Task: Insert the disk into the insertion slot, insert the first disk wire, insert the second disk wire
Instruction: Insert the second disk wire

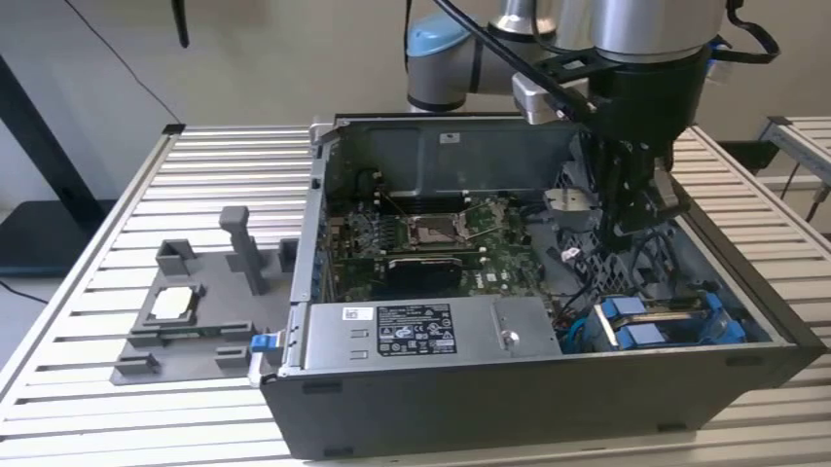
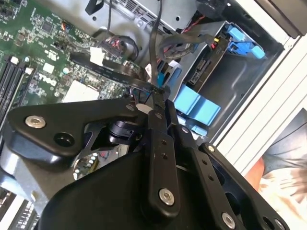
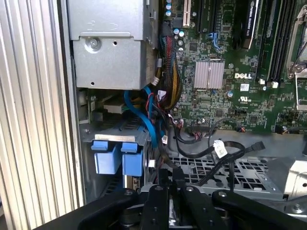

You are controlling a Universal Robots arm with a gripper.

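Slatted metal tabletop point(image 1: 117, 243) is carrying an open computer case point(image 1: 520, 409), and the arm is reaching down inside it. In the second wrist view the gripper point(image 2: 157, 98) is pinching shut on a thin dark cable point(image 2: 153, 48) just beside the blue tabs of the insertion slot point(image 2: 225, 62). The disk point(image 1: 665, 321) is sitting in that bay, near the case's front corner. Its wire is looking limp and light, likely springy, so gripping close behind the plug seems wisest.
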